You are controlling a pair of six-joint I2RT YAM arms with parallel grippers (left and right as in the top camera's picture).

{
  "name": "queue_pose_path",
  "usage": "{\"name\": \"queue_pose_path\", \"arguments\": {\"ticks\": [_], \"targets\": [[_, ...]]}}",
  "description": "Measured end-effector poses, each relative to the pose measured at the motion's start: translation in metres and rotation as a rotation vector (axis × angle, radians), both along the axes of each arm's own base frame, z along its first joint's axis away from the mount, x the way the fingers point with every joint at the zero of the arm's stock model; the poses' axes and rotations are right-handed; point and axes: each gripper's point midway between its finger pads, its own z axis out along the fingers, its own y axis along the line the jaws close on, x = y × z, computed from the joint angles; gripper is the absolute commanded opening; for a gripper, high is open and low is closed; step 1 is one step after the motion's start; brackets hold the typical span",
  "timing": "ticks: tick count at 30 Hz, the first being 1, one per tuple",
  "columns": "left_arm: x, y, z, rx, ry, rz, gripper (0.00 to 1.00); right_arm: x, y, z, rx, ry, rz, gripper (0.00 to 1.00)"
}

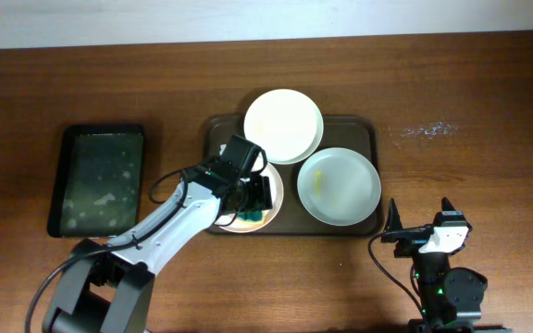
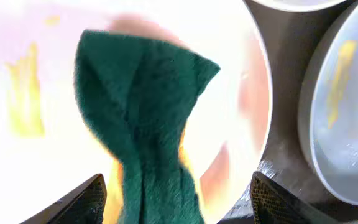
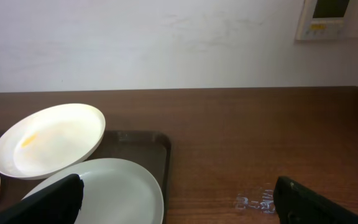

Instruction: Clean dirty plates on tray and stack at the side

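The left arm (image 1: 169,217) is reaching in from the near left, and the left gripper (image 1: 259,194) is hovering over the left plate (image 1: 239,225), which is lying in the near-left part of the tray (image 1: 364,129). A green cloth (image 2: 142,93) is lying bunched on that plate, running down between the left gripper's (image 2: 178,186) fingers. The jaws are standing partly apart with a gap showing on the right side of the cloth, so I cannot tell whether they are pinching it. Yellow smears (image 2: 23,93) are showing on the plate beside the cloth. The right plate (image 1: 339,185) is sitting in the near-right part of the tray, carrying a yellow streak (image 2: 337,74). The rear plate (image 1: 283,125) is resting at the back of the tray, its edge overlapping the left plate's rim, and a faint yellow mark (image 3: 30,140) is showing on it. The right gripper (image 1: 419,211) is waiting over the table (image 1: 63,83) near the tray's near-right corner, its jaws standing wide and holding nothing. A black tray (image 1: 100,180) is lying well to the left.
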Motion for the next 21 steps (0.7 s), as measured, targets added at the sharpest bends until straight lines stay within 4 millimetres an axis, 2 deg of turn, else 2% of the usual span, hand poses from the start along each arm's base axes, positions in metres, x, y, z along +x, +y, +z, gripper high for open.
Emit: {"name": "queue_pose_path", "arguments": {"ticks": [2, 3, 6, 8, 9, 10, 11, 12, 13, 14, 15, 16, 18, 19, 20, 21], "targets": [[-0.008, 0.004, 0.004, 0.025, 0.041, -0.004, 0.73, 0.0, 0.0, 0.0, 0.0, 0.0, 0.0, 0.98], [-0.008, 0.006, 0.013, 0.03, 0.049, -0.005, 0.73, 0.0, 0.0, 0.0, 0.0, 0.0, 0.0, 0.98], [0.006, 0.017, 0.087, -0.028, -0.056, 0.041, 0.77, 0.0, 0.0, 0.0, 0.0, 0.0, 0.0, 0.98], [0.008, 0.046, 0.147, -0.078, -0.167, 0.115, 0.9, 0.0, 0.0, 0.0, 0.0, 0.0, 0.0, 0.98], [-0.002, 0.074, 0.177, -0.089, -0.221, 0.179, 0.98, 0.0, 0.0, 0.0, -0.001, 0.0, 0.0, 0.98], [-0.008, 0.088, 0.186, -0.082, -0.235, 0.208, 1.0, 0.001, 0.002, 0.021, 0.007, -0.088, 0.01, 0.98], [-0.024, 0.118, 0.188, -0.045, -0.204, 0.292, 1.0, 0.0, 0.005, 0.037, 0.02, -0.152, 0.027, 0.98], [-0.031, 0.133, 0.188, -0.018, -0.19, 0.332, 1.0, -0.003, 0.023, 0.053, 0.108, -0.21, 0.139, 0.98], [-0.043, 0.154, 0.184, 0.023, -0.151, 0.392, 1.0, -0.007, 0.041, 0.059, 0.18, -0.22, 0.251, 0.98], [-0.045, 0.162, 0.183, 0.035, -0.146, 0.417, 1.0, -0.013, 0.057, 0.067, 0.258, -0.231, 0.352, 0.98], [-0.05, 0.17, 0.181, 0.054, -0.124, 0.442, 0.99, -0.025, 0.07, 0.092, 0.332, -0.306, 0.461, 0.98], [-0.055, 0.175, 0.178, 0.069, -0.102, 0.454, 1.0, -0.048, 0.077, 0.135, 0.402, -0.468, 0.561, 0.98], [-0.06, 0.176, 0.175, 0.081, -0.078, 0.455, 1.0, -0.091, 0.07, 0.196, 0.429, -0.744, 0.608, 0.98], [-0.06, 0.176, 0.174, 0.082, -0.075, 0.455, 1.0, -0.103, 0.062, 0.22, 0.447, -0.816, 0.584, 0.98], [-0.06, 0.176, 0.174, 0.082, -0.076, 0.455, 0.99, -0.105, 0.056, 0.239, 0.449, -0.817, 0.537, 0.98], [-0.061, 0.176, 0.174, 0.085, -0.071, 0.455, 0.99, -0.108, 0.051, 0.271, 0.406, -0.795, 0.471, 0.98]]}}
